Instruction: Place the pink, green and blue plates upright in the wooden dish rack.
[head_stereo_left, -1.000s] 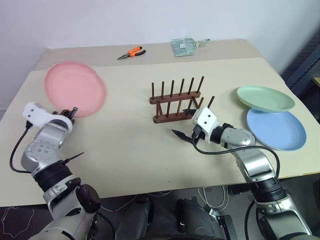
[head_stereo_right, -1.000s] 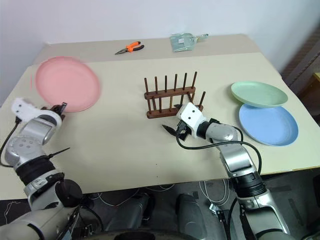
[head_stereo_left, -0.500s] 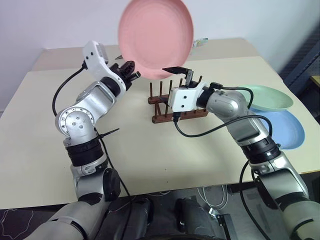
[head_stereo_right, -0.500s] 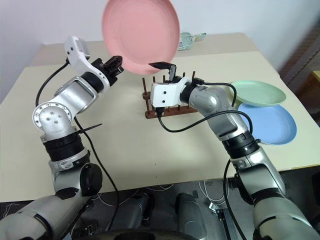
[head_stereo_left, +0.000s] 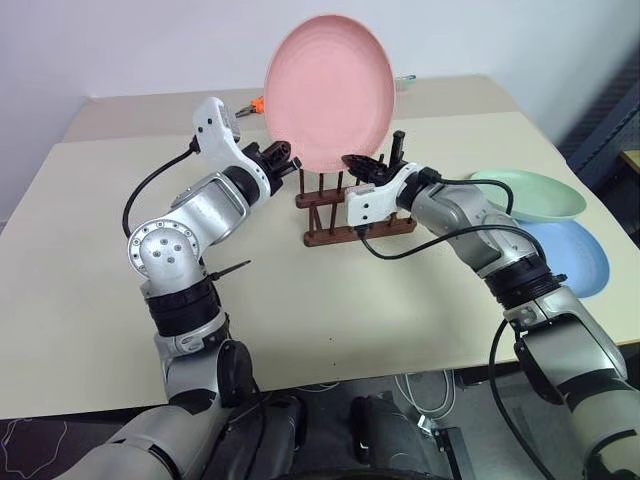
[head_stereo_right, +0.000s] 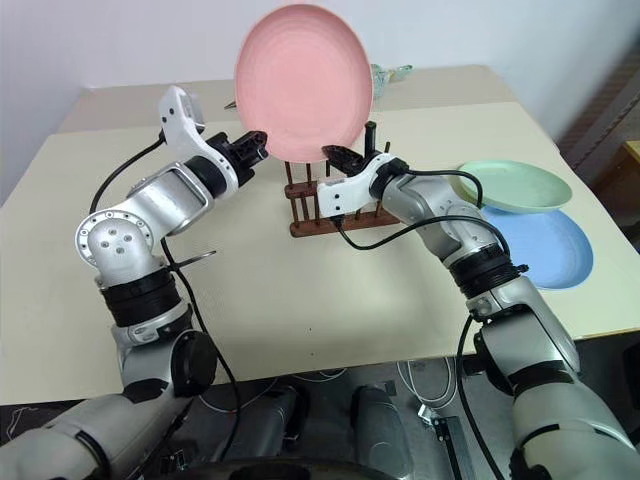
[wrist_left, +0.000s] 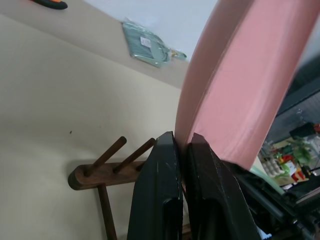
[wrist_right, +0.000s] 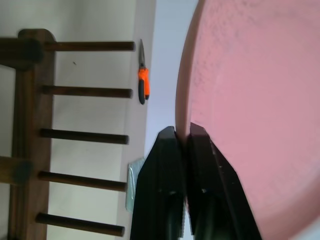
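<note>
Between both end effectors, the pink plate (head_stereo_left: 330, 90) stands upright above the wooden dish rack (head_stereo_left: 355, 205); left end effector (head_stereo_left: 285, 157) and right end effector (head_stereo_left: 362, 167) each pinch its lower rim. Beside the right arm, green plate (head_stereo_left: 530, 195) overlaps blue plate (head_stereo_left: 570, 255) on the counter (head_stereo_left: 300, 300).

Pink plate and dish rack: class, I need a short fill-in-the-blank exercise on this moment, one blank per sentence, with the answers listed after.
1. The pink plate is held above the wooden dish rack by ____ grippers.
2. The green plate rests partly on the ____ plate.
3. The rack holds ____ plates.
4. The orange-handled pliers lie on the ____.

Answers: both; blue; no; table
</note>
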